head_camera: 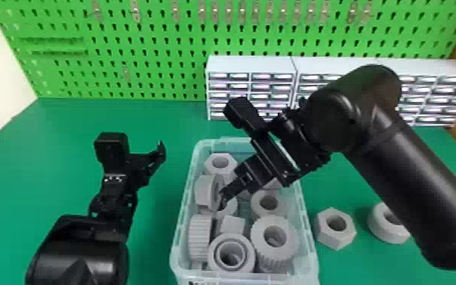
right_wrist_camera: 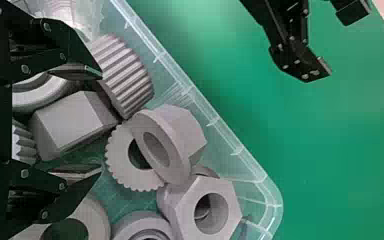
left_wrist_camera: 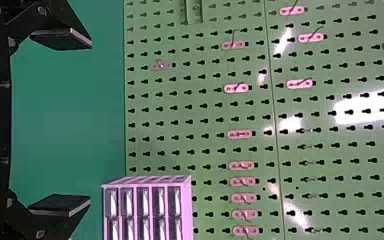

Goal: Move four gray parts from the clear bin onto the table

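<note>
Left of the bin, the black two-fingered left tool point(left_wrist_camera: 75, 120) stands idle above the tabletop, its fingers wide apart and nothing between them. The clear plastic bin point(head_camera: 186, 191) holds the gray stock: at its left side a ribbed gray cylinder point(head_camera: 199, 237) and a flanged gray part with a faceted head point(head_camera: 203, 192), beside which lies a toothed gray ring point(right_wrist_camera: 117, 155). The black right tool point(right_wrist_camera: 87, 122) hovers above the bin, its fingers parted and gripping nothing; in its wrist view a faceted gray block point(right_wrist_camera: 70, 122) appears between them, though they are above it. Right of the bin, on the tabletop, lie a gray hexagonal nut point(head_camera: 336, 229) and, farther right, a round gray ring point(head_camera: 388, 223), partly covered by the arm.

Step in hand, as judged: selection of a third part, two of the four being already out. The next move probably calls for lining the fingers up on one part, lowering and closing them without catching its neighbours, then a straight lift over the rim.

Surface and room: the tabletop point(head_camera: 22, 159) is green and smooth. A pale wall point(head_camera: 0, 57) rises at far left; a bright green pegboard point(head_camera: 155, 38) with small metal hooks spans the back; white drawer cabinets point(head_camera: 250, 65) stand before it, toward the right.
</note>
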